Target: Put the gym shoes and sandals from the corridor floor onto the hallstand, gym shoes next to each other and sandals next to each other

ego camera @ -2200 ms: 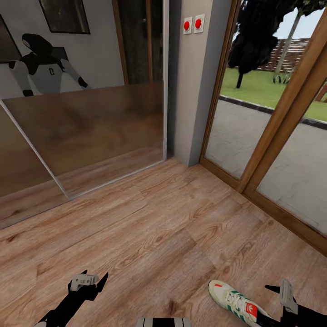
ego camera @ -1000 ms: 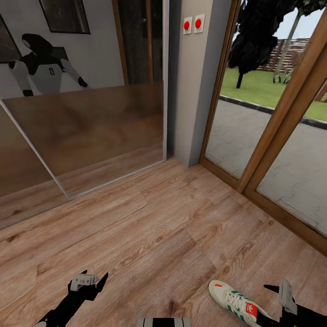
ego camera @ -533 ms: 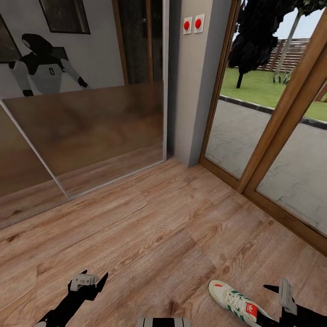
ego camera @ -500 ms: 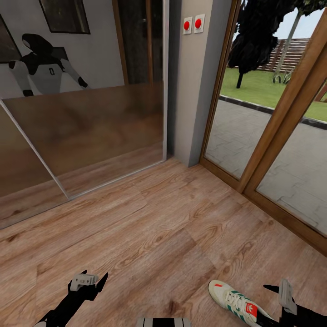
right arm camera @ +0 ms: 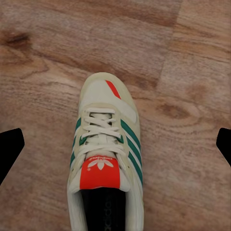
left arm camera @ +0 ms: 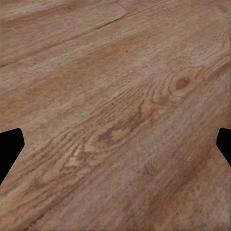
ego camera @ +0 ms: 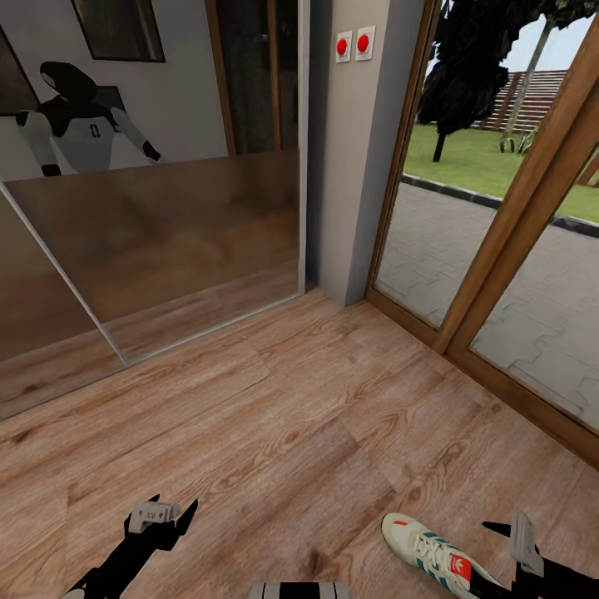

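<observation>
One gym shoe (ego camera: 434, 553), white with green stripes and a red-orange tongue label, lies on the wood-plank corridor floor (ego camera: 291, 424) at the bottom right of the head view. My right gripper (ego camera: 509, 532) hovers open just right of it. In the right wrist view the gym shoe (right arm camera: 106, 159) sits between the two spread fingertips, toe pointing away. My left gripper (ego camera: 170, 512) hangs open over bare floor (left arm camera: 115, 115) at the bottom left. The other gym shoe, the sandals and the hallstand are out of view.
A mirrored sliding door (ego camera: 150, 249) stands ahead on the left, reflecting the robot. A grey wall pillar (ego camera: 353, 150) with two red buttons sits in the corner. A wood-framed glass door (ego camera: 499, 274) runs along the right.
Both arms and the shoe stay where they were. The head view did not shift.
</observation>
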